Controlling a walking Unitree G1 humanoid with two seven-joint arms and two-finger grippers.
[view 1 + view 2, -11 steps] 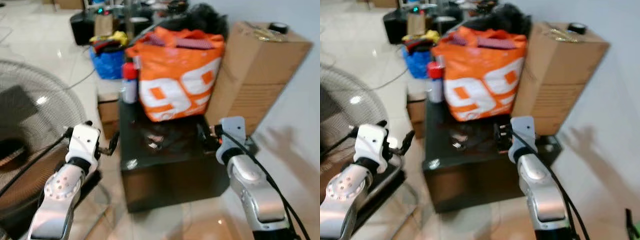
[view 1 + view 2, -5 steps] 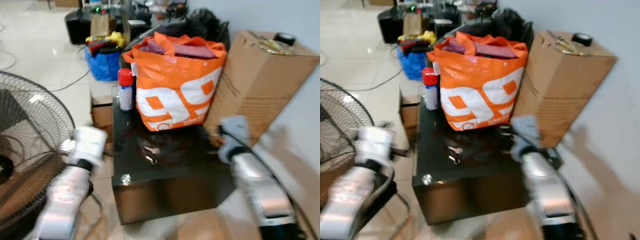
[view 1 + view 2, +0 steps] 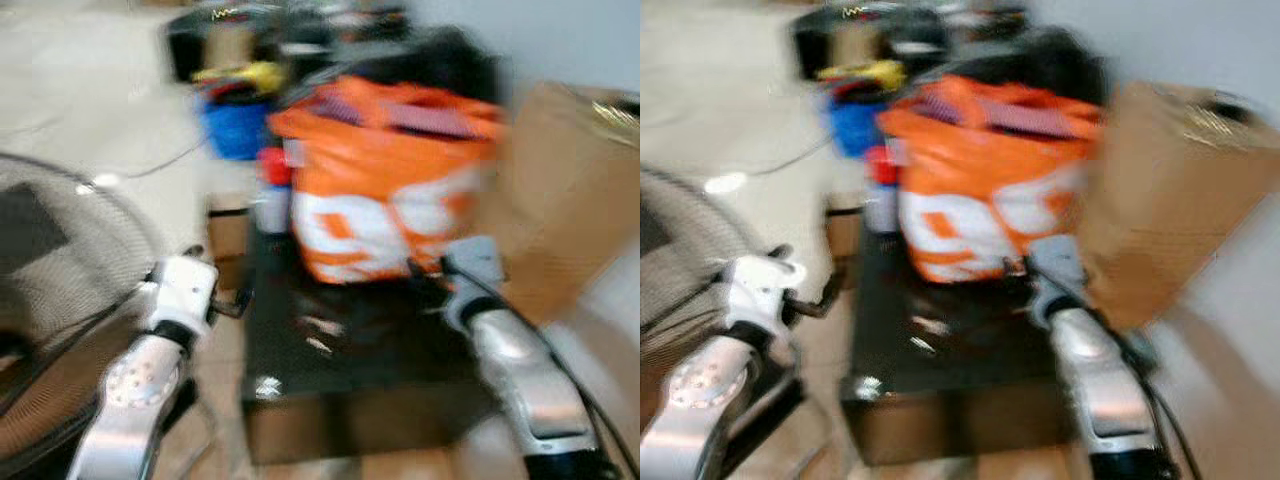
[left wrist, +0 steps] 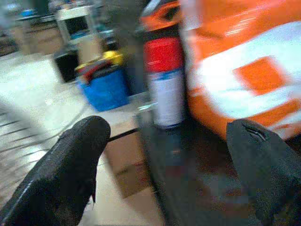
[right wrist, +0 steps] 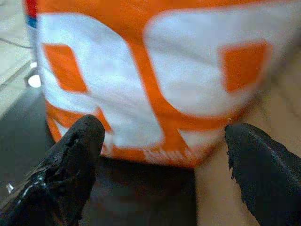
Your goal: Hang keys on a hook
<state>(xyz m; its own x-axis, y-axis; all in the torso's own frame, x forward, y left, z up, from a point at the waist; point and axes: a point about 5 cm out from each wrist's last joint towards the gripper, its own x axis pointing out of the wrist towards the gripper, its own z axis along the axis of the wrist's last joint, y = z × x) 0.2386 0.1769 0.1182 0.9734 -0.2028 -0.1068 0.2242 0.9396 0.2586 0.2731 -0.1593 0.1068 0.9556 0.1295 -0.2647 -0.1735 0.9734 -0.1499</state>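
Two grippers, left gripper [image 4: 160, 155] and right gripper [image 5: 162, 155], hover spread and empty. Blurred keys [image 3: 318, 335] lie on the dark surface [image 3: 400, 360] before the orange bag [image 3: 385, 190]; probably light, loose, best pinched by the ring.

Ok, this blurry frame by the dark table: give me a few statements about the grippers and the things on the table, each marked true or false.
1. The left gripper is open with nothing between its fingers. True.
2. The right gripper is shut on the keys. False: it is open and empty, facing the orange bag.
3. A spray can with a red cap stands beside the orange bag. True.
4. The orange bag lies on the floor. False: it stands on the dark table.
5. A cardboard box stands on the robot's right of the bag. True.
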